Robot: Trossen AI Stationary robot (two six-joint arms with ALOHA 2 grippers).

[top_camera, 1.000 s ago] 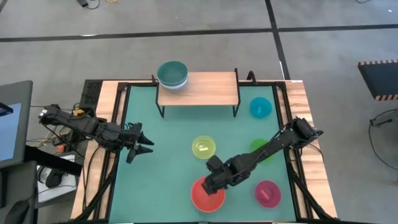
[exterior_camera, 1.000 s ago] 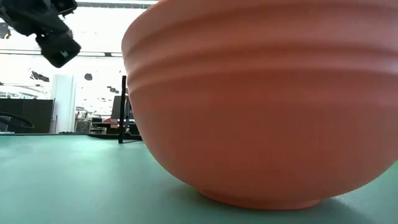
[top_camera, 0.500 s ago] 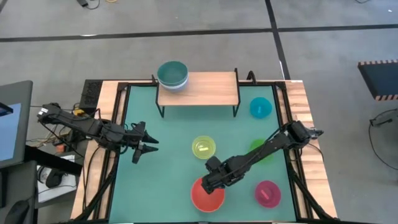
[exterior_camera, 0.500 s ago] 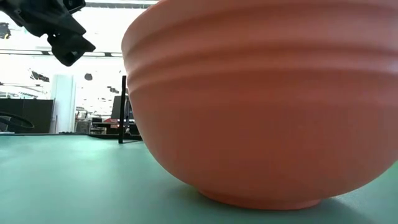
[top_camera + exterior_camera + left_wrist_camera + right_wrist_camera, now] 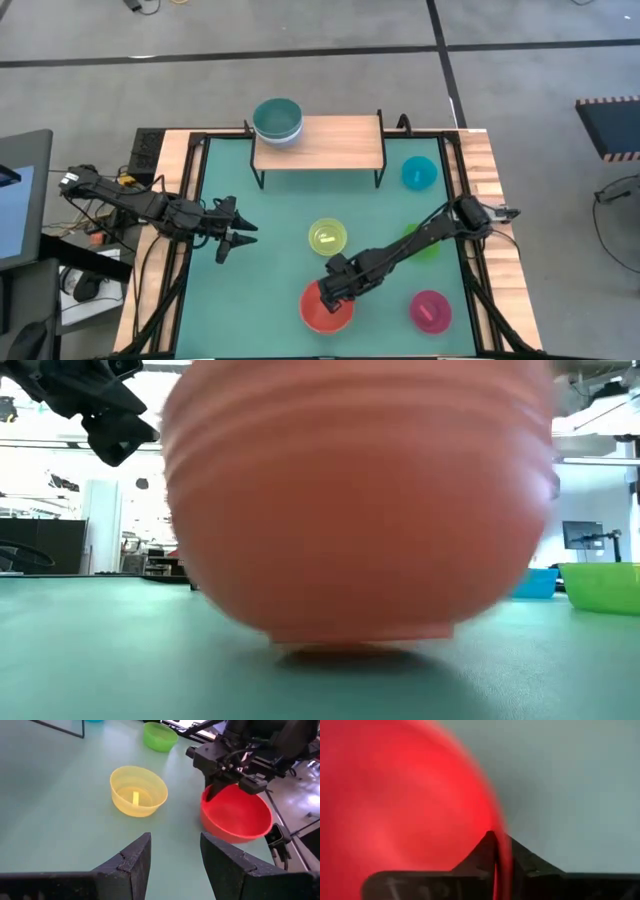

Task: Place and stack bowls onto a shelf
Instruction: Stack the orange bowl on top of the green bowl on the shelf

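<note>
Your right claw (image 5: 325,296) was clamped on the rim of the red bowl (image 5: 325,312), one finger inside and one outside, near the counter's (image 5: 260,290) front edge. In the low view the bowl appeared just off the mat. Your left claw (image 5: 240,240) hung empty with fingers spread, over the counter's left side. The dark teal bowl (image 5: 277,118) sat stacked on the shelf's (image 5: 330,145) left end.

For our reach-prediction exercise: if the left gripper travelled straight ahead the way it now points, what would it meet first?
Probably the yellow-green bowl, ahead of the open left gripper; the red bowl lies off to one side.
</note>
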